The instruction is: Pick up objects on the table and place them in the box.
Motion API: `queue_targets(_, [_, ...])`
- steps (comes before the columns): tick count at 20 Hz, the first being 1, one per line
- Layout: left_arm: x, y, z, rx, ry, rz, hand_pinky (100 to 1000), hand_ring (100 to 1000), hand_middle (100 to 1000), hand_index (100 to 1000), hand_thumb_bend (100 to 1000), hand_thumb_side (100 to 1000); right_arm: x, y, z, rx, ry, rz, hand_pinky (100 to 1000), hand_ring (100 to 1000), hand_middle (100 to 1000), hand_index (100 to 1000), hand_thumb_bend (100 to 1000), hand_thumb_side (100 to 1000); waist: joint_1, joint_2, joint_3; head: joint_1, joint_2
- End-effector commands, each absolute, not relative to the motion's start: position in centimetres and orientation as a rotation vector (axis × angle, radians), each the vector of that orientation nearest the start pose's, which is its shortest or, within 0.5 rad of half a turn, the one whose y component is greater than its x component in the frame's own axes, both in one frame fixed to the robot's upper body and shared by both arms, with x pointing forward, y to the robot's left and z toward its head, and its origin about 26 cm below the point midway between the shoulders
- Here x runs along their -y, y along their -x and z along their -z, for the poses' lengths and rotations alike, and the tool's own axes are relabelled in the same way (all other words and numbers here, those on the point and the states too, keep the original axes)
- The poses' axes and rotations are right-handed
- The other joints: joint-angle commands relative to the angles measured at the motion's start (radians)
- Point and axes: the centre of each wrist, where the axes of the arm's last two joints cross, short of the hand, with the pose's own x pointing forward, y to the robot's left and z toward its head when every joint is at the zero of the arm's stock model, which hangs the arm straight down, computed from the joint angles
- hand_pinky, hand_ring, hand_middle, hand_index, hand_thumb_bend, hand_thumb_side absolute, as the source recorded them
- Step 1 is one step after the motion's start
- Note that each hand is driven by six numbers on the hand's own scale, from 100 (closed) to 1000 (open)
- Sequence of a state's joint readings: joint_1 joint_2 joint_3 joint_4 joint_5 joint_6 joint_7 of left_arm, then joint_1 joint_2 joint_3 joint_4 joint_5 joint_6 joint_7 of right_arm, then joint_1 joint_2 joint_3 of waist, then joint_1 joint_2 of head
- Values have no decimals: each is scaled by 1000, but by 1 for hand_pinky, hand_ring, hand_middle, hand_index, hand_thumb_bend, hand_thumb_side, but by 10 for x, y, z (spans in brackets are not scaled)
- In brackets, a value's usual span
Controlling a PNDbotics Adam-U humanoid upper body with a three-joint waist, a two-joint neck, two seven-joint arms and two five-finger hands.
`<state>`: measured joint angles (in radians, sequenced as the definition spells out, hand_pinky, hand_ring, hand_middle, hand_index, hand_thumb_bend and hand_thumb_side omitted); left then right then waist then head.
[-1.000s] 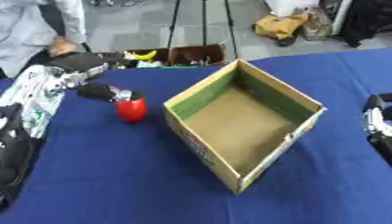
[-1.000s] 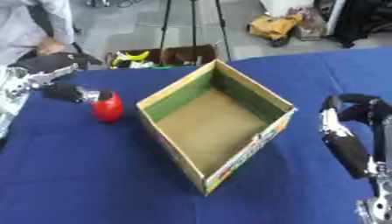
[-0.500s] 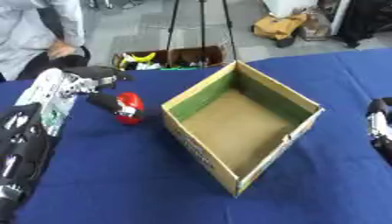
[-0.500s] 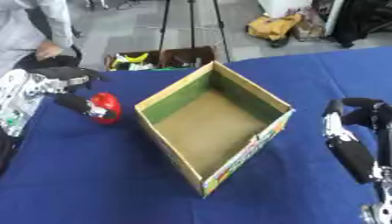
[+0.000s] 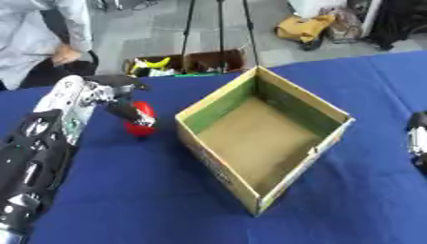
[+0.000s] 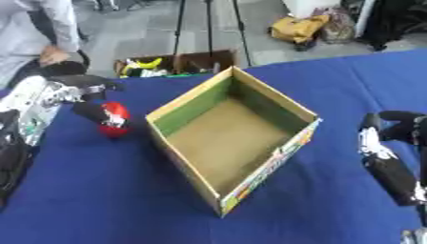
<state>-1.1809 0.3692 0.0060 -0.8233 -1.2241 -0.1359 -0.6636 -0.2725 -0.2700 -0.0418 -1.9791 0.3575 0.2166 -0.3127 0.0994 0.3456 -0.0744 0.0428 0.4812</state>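
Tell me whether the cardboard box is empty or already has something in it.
Empty. The cardboard box shows only bare brown floor inside; the red object is outside, to its left, at the left hand.

Compared with one second ago, the left hand now has its open fingers at the red object, and the object still sits at its earlier spot. The right hand stays beside the box.
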Motion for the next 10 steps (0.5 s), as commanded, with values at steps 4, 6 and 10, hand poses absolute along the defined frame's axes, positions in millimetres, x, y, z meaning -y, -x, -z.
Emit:
queue_targets(4, [-257, -504, -289, 1111, -969, 1537, 458, 748, 909, 992, 588, 732, 266, -298, -197, 2109, 783, -96, 748, 566, 443, 680, 189, 480, -2, -13, -7, 14, -20])
queue_targets(6, [-259, -505, -289, 1084, -951, 1537, 454, 745, 906, 1000, 576, 735, 266, -298, -197, 2110, 782, -98, 748, 566, 442, 680, 189, 479, 0, -11, -10, 17, -23])
queue_targets(10, [-262, -505, -293, 1046, -932, 1546, 411, 710, 905, 1000, 574, 740, 265, -298, -197, 2112, 780, -100, 748, 565, 442, 679, 189, 478, 2, -10, -12, 20, -24])
